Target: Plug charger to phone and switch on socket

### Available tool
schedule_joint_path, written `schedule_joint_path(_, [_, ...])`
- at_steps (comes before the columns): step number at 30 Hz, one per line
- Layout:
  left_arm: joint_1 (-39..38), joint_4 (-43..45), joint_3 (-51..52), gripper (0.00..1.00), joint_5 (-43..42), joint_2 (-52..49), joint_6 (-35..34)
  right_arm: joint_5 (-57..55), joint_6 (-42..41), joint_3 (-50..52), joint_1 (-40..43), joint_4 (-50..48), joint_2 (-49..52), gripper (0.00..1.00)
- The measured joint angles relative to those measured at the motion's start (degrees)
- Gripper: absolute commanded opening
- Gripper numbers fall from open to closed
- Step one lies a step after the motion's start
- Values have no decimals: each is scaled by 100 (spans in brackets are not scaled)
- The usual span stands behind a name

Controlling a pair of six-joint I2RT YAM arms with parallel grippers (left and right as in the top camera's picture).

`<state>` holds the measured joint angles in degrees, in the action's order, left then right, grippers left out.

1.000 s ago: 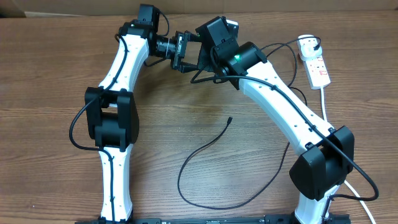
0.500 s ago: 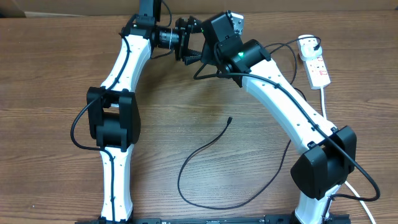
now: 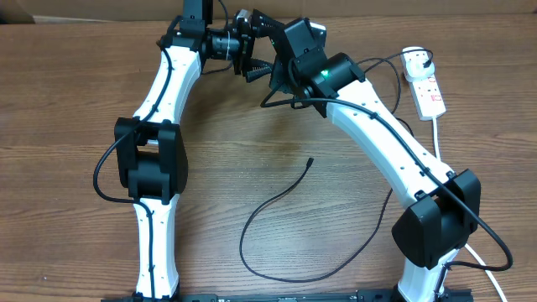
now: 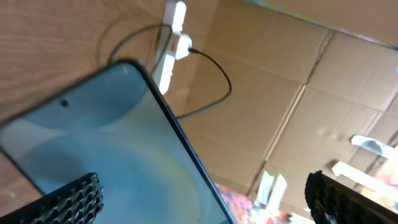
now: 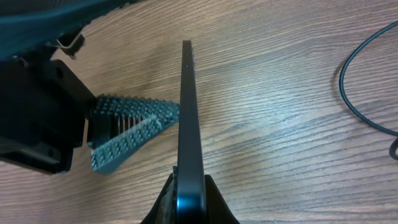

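Observation:
My right gripper (image 5: 186, 199) is shut on the phone (image 5: 186, 118) and holds it edge-on above the table at the far middle. In the overhead view that gripper (image 3: 285, 54) sits under its wrist and the phone is mostly hidden. My left gripper (image 4: 205, 199) is open, its fingers wide apart, right beside the phone's light blue screen (image 4: 106, 143); it also shows in the overhead view (image 3: 254, 42) and the right wrist view (image 5: 127, 127). The charger cable lies looped on the table, its free tip (image 3: 310, 161) at the middle. The socket (image 3: 428, 88) lies at the far right with the charger's plug (image 3: 417, 59) in it.
A thick white cord (image 3: 440, 143) runs from the socket down the right side. Cardboard walls (image 4: 298, 81) stand behind the table's far edge. The socket and black cable also show in the left wrist view (image 4: 174, 37).
The left gripper has moved toward the table's far edge. The right gripper still holds the phone, and the left gripper has opened wider beside it.

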<state>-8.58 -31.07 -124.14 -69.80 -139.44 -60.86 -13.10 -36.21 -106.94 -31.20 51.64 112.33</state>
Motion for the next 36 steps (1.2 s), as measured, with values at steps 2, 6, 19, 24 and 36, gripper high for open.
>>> schedule_joint_path(2, [28,-2,0,100,109,0,129,31,0,0,61,31,-13,4])
schedule_joint_path(6, [214,-26,0,100,210,0,459,66,-13,0,350,136,-114,4])
schedule_joint_path(19, [754,-1768,0,95,1110,796,2452,1923,-918,0,1552,-304,-225,4])
schedule_joint_path(24, [562,-1902,-52,98,1578,1384,2518,3158,-1502,0,1867,-686,-225,4])
schedule_joint_path(36, [229,-1971,-90,100,1805,1493,514,4129,-3121,0,1882,-1300,-225,4])
